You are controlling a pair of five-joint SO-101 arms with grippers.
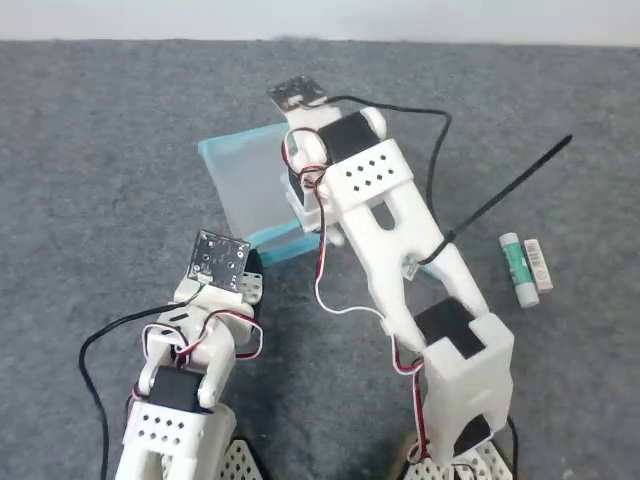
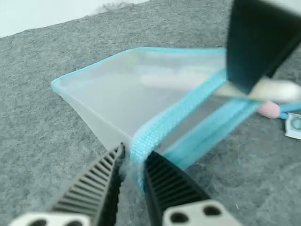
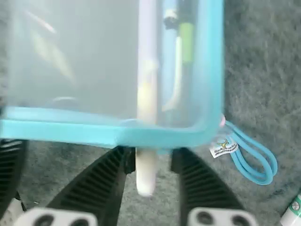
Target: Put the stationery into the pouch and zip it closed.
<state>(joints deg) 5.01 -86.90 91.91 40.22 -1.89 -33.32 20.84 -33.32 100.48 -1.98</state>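
Left hand (image 2: 134,160) clamps the pouch (image 2: 122,94) edge, evidently to hold its mouth open. Right hand (image 3: 148,160) stands apart around a half-inserted white pen (image 3: 146,176).

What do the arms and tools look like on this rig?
Both arms are white printed shells, left arm and right arm, with black servo blocks, rows of holes, and a metallic board at each wrist. Red-white-black wire bundles loop between joints; a black cable trails off each. Left tool and right tool have black ribbed fingers on white bases with screw holes.
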